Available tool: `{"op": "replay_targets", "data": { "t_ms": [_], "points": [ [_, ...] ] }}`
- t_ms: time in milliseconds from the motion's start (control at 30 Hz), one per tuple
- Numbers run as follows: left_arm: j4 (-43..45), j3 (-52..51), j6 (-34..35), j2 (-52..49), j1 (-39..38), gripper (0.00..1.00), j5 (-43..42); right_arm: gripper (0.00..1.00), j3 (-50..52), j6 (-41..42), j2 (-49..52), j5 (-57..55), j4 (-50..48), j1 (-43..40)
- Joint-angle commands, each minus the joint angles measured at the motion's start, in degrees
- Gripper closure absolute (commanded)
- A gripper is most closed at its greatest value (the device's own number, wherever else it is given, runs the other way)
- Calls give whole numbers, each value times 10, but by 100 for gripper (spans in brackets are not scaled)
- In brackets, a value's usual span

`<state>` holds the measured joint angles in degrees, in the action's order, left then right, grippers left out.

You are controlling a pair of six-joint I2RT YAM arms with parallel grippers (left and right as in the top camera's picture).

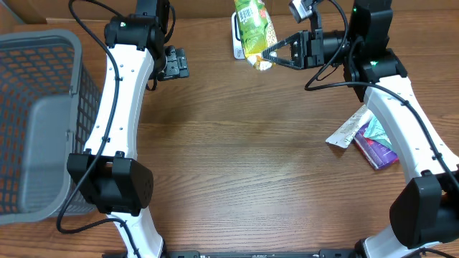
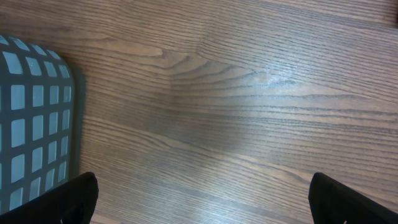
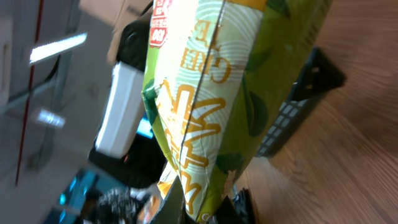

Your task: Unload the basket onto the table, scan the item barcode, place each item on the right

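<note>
At the far edge of the table (image 1: 237, 165), your right claw (image 1: 267, 56) pinches a snack bag (image 1: 252, 21) above the scanner (image 1: 235, 43) (left claw (image 1: 176, 63) spread wide); rotate it, label downward.

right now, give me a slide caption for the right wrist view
Right gripper pinching a green snack bag by its edge, white device behind.

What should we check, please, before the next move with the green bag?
1. Grip: right gripper shut on green bag, pinching one end: ok.
2. Position: bag overlaps white scanner in the overhead view: ok.
3. Barcode facing the scanner: no; the barcode shows on the bag's upward side.
4. Clearance: left gripper open, apart from the bag: ok.
</note>
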<state>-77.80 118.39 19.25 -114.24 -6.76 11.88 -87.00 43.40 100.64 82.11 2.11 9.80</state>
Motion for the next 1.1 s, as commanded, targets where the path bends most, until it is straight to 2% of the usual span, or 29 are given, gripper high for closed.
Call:
{"op": "replay_targets", "data": {
  "t_ms": [0,133,300,400,500,633,800,933,967,1067],
  "points": [
    [1,9,-4,11,-5,0,5,96,-12,-54,-25,-78,49,4],
    [1,9,-4,11,-5,1,5,96,-12,-161,-25,-216,204,19],
    [1,9,-4,11,-7,0,5,96,-17,-271,-25,-460,379,37],
    [1,9,-4,11,-7,1,5,96,-45,-295,-25,-579,437,38],
    [1,9,-4,11,-7,0,5,97,-127,-300,-25,-778,489,43],
    [1,9,-4,11,-8,0,5,96,-186,-318,-22,-941,459,66],
    [1,9,-4,11,-8,0,5,96,-194,-427,16,-1113,355,123],
    [1,9,-4,11,-8,1,5,96,-194,-553,87,-1270,254,163],
    [1,9,-4,11,-8,1,5,96,-194,-601,107,-1307,211,169],
    [1,9,-4,11,-8,0,5,96,-194,-777,162,-1320,118,177]
  ]
}}
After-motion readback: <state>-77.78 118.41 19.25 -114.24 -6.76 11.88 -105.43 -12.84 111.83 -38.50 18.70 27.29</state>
